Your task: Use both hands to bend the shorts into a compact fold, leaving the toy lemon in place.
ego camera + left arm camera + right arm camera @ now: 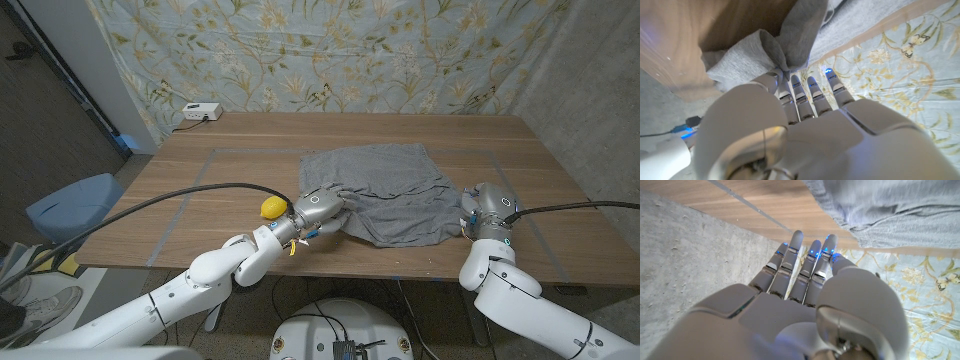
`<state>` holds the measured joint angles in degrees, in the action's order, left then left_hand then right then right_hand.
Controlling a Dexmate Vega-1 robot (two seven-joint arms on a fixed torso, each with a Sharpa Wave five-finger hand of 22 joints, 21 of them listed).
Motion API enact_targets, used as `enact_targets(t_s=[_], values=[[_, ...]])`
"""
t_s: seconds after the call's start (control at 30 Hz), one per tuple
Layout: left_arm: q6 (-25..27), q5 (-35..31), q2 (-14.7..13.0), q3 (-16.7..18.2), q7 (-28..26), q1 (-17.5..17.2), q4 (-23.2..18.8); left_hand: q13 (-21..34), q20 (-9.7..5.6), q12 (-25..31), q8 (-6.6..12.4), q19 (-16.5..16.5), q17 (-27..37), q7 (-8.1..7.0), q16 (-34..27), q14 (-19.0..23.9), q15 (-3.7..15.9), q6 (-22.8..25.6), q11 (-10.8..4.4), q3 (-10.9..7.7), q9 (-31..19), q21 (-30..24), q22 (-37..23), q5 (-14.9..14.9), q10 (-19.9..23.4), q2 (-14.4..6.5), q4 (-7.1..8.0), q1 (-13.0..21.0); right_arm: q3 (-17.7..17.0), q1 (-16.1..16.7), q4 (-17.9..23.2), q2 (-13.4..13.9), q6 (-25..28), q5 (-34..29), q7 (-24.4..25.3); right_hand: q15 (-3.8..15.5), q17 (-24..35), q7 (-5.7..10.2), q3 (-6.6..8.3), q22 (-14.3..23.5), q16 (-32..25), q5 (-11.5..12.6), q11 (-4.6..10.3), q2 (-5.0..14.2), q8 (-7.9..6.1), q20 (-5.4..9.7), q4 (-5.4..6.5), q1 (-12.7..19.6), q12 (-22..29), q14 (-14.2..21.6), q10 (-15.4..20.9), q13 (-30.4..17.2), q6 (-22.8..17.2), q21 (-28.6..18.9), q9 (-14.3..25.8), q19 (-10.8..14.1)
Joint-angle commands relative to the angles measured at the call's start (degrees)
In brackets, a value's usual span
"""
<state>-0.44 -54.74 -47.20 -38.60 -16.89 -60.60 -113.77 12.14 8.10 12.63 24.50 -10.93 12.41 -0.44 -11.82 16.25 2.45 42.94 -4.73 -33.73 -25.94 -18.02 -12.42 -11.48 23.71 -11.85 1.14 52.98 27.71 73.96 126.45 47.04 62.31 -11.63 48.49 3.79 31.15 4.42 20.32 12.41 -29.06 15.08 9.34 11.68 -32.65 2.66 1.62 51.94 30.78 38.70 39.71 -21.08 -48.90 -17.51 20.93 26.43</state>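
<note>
Most of the head view is taken up by the wooden desk (250,170), which fills the middle of the frame, with a floral curtain (330,50) across the top and a white power strip (197,112) at the desk's upper left edge. Next in size, the grey shorts (385,190) lie spread and rumpled at centre right of the frame. The left hand (318,208) sits at the lower left corner of the cloth, and the left wrist view shows its fingers (799,92) closed on a bunched gather of fabric, lifted a little off the wood. The right hand (487,210) stands at the lower right edge of the shorts; in the right wrist view its fingers (807,262) are straight, close together and holding nothing, lying just short of the hem. Smallest of all, the toy lemon (272,207) rests just beside the left wrist, at picture left of the hand. That closeness looks like the main risk: a swing of the left forearm during the fold could nudge the lemon. Pulling with one side only could also drag the cloth instead of folding it. Only the wrist views settle grip; the head view alone gives the lemon's place
</note>
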Motion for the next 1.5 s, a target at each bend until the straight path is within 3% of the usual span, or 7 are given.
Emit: enact_targets(t_s=[0.03, 0.27, 0.57, 0.87, 1.23, 1.37, 1.5], values=[[1.63, 4.15, 0.74, 3.45, -5.81, -1.47, -1.44, 0.37, -0.44, -0.24, 3.33, 0.25, 0.15, 3.29, -0.06, -0.36, 0.66, 3.32, -0.19, -0.49, -1.31, -0.44, -0.24, -0.28, 0.17, 0.20, 0.65, -0.77, -0.73, -0.99, -2.64, -3.14, -4.85, -4.27, 3.59, 8.42, 0.63, 0.14, 0.24, 0.22, -0.42, 0.68, 0.42, -0.45, -0.93, 3.12, 0.65, -0.02, 0.80, 0.70, 0.17, -0.72, 0.51, -0.39, 0.95, 0.39], [2.17, 4.60, 0.24, 3.53, -3.66, -1.06, -2.21, 0.53, -0.61, -0.44, 5.42, 0.56, 0.16, 3.25, 0.15, -0.98, 0.80, 3.01, -0.40, -1.25, -3.53, -0.60, -0.30, -0.20, -0.15, 0.42, 1.30, -1.04, -4.36, -1.07, 3.78, 1.81, 1.87, 1.11, -8.79, 6.23, 3.55, -3.70, 0.26, 0.32, 0.00, 1.15, -5.10, -1.19, -4.09, -0.02, -1.54, 3.08, 1.04, -2.50, -1.33, -2.09, 0.06, -1.51, 2.78, 1.31], [0.01, 5.68, 0.60, 2.21, -1.70, 0.95, -0.45, 0.65, -0.62, -0.51, 7.29, 0.58, -0.05, 2.90, 0.27, -1.11, 0.89, 2.36, -0.23, -1.96, -5.58, -0.84, -0.32, -0.08, -0.22, 0.85, 1.31, -1.09, -1.41, -2.53, 9.61, 5.15, 17.68, 1.37, -17.20, 2.22, 4.15, -5.42, -9.28, -0.54, 0.96, -0.30, -9.79, -9.59, 5.45, -3.11, -0.62, -5.41, -3.87, -10.72, -9.68, 0.72, 9.21, -0.08, -4.83, -2.42], [-1.51, 4.86, 1.34, 0.78, -0.88, 2.83, 0.75, 0.71, -0.50, -0.65, 8.20, 0.69, -0.09, 3.08, 0.35, -1.41, 0.61, 1.56, -0.05, -2.24, -6.71, -0.94, -0.31, 0.07, -0.54, 0.91, 1.37, -1.23, -2.94, 2.76, 4.99, -8.11, 17.68, -49.53, -62.89, 0.49, 3.77, -5.65, -12.64, -0.66, 2.05, -0.03, -10.96, -11.01, 8.92, -4.35, 0.94, -10.12, -5.41, -14.29, -13.15, 1.44, 13.14, 1.51, -6.62, -5.92], [-1.82, 4.55, 1.66, 0.31, -0.59, 3.44, 1.26, 0.78, -0.45, -0.81, 9.28, 0.79, -0.03, 3.14, 0.33, -1.80, 0.32, 0.92, 0.12, -2.32, -7.92, -1.06, -0.30, 0.29, -1.01, 0.87, 1.30, -1.30, -0.68, 0.75, 1.45, -9.17, 17.68, -67.26, -83.30, -0.46, 2.90, -6.19, -16.23, -0.69, 3.38, 0.29, -11.70, -13.63, 12.16, -5.69, 2.25, -14.77, -6.78, -17.30, -16.51, 2.00, 16.92, 3.30, -7.84, -9.75], [-1.73, 4.71, 1.74, 0.32, -0.47, 3.48, 1.34, 0.80, -0.48, -0.83, 9.69, 0.82, -0.02, 3.17, 0.29, -1.85, 0.36, 0.71, 0.11, -2.34, -8.36, -1.11, -0.29, 0.36, -1.11, 0.90, 1.25, -1.31, 2.16, -0.17, 0.16, -8.11, 17.21, -68.36, -79.85, 1.89, 2.76, -4.29, -13.26, -0.66, 0.87, 3.41, -9.87, -11.71, 11.36, -3.87, -4.81, -2.30, -3.75, -13.39, -12.41, 0.95, 11.29, 2.76, -8.48, -7.41], [-1.60, 4.82, 1.80, 0.27, -0.18, 3.60, 1.49, 0.82, -0.41, -0.87, 10.03, 0.84, 0.01, 3.10, 0.25, -1.93, 0.24, 0.49, 0.13, -2.36, -8.73, -1.16, -0.29, 0.42, -1.24, 0.84, 1.21, -1.31, 2.50, 0.47, -0.61, -8.66, 14.66, -65.85, -71.34, 7.59, 6.47, -2.28, -10.29, -0.57, -8.34, 5.30, -5.09, -7.08, 3.85, -0.68, -11.03, 11.91, 5.23, -1.79, 1.57, -2.03, -7.20, 0.14, -6.38, 0.03]])
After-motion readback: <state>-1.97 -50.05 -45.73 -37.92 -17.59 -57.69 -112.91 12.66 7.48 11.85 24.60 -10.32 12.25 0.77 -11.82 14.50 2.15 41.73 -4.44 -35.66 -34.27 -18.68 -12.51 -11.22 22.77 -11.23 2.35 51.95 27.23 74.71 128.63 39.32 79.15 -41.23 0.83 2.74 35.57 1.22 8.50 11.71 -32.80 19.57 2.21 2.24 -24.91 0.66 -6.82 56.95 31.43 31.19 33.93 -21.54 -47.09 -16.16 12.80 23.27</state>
